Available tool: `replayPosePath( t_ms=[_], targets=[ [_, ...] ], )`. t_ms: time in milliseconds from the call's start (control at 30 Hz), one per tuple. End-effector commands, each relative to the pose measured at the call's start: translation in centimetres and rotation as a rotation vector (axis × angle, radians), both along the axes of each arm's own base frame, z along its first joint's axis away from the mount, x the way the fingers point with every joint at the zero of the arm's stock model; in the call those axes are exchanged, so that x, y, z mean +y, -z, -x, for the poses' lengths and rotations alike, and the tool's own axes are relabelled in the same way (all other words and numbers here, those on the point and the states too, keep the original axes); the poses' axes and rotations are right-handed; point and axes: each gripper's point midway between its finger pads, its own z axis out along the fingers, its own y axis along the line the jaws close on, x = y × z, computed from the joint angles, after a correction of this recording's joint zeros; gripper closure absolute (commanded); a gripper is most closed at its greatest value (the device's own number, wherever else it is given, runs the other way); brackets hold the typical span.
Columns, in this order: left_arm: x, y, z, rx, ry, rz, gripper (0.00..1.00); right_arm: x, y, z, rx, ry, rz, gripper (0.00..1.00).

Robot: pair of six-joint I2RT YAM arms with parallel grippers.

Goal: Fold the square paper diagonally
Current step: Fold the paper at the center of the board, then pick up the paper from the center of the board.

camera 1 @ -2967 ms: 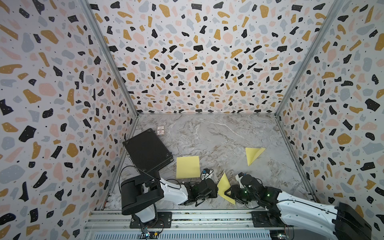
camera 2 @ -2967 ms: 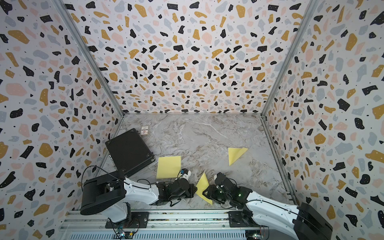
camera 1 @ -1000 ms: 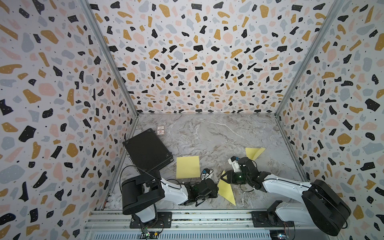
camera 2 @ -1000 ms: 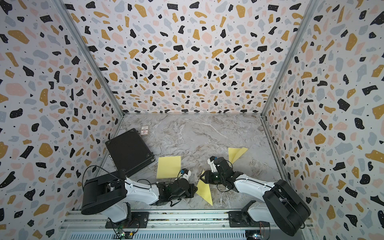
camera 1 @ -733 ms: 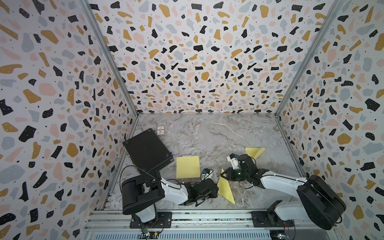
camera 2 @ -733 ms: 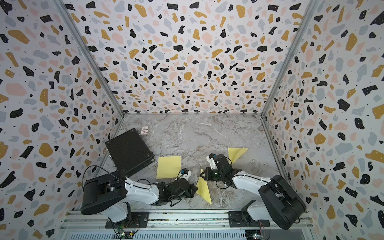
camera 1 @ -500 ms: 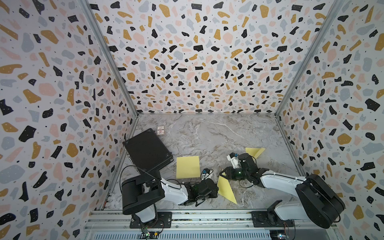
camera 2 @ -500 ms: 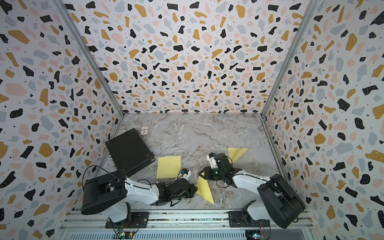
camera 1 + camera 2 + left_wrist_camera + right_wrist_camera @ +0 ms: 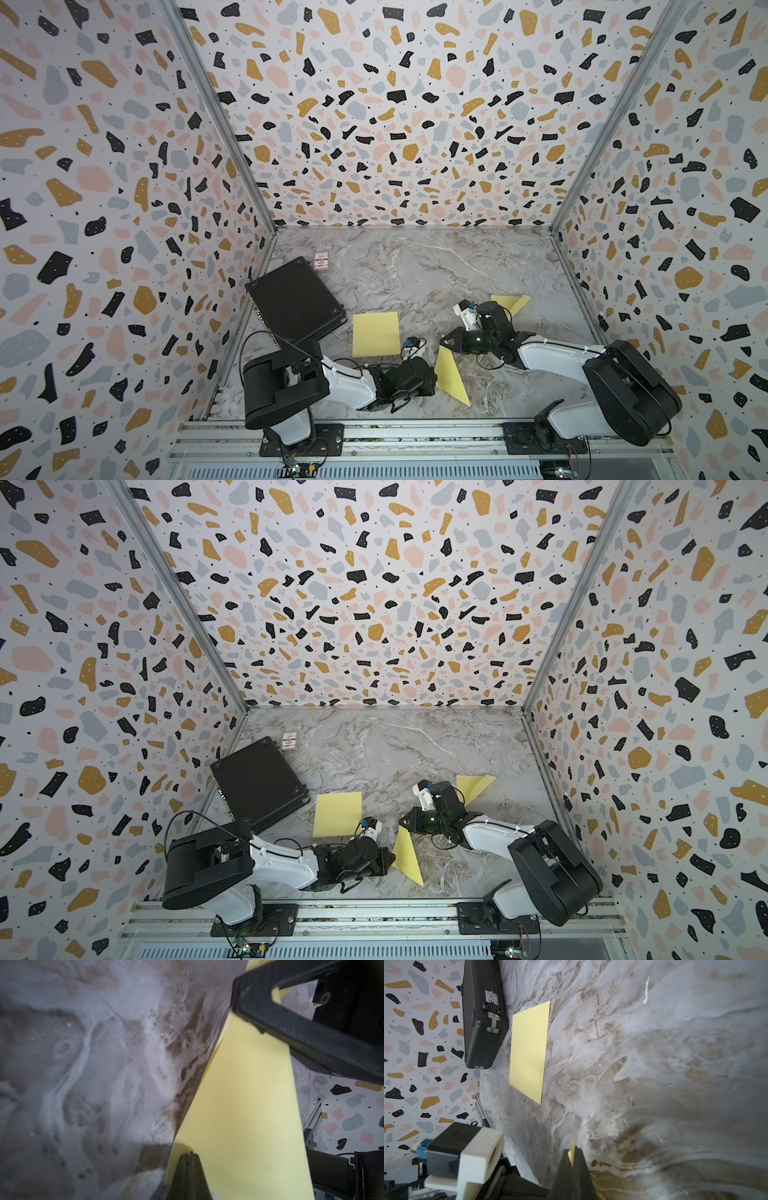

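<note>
One corner of the folded yellow paper (image 9: 451,376) is pinched by the right gripper (image 9: 572,1155), with the shut left gripper at its edge, beside the flat yellow sheet (image 9: 376,340).

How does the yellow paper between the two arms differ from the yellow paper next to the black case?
The paper between the arms is a folded triangle; the paper by the case is an unfolded square. The triangle is pinched at one tip by the right pincer, with the shut left pincer at its edge; the square lies flat and untouched. Both are pale yellow but only the square rests flat on the marble table.
</note>
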Motion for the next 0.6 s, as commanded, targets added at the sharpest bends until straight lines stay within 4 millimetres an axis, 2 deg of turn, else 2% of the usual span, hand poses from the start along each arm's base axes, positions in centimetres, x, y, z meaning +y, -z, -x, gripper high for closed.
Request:
replayPosePath(
  t_ms=[0, 67, 133, 400, 567],
  targets=[
    [8.4, 7.8, 3.2, 0.132, 0.012, -0.389, 1.0, 0.4, -1.6, -0.5, -0.031, -0.002, -0.04, 0.85],
    [8.5, 7.8, 3.2, 0.132, 0.012, -0.39, 1.0, 0.3, -1.7, 0.0, -0.017, 0.003, -0.055, 0.69],
    [8.5, 7.8, 3.2, 0.131, 0.012, -0.391, 1.0, -0.2, -1.2, 0.8, 0.007, 0.012, -0.057, 0.63],
    [8.5, 7.8, 3.1, 0.131, 0.01, -0.391, 1.0, -1.7, -0.1, 4.7, 0.06, 0.031, -0.098, 0.62],
    [8.4, 7.8, 3.1, 0.129, 0.013, -0.39, 1.0, -1.7, -0.7, 5.8, 0.04, 0.014, -0.092, 0.7]
  ],
)
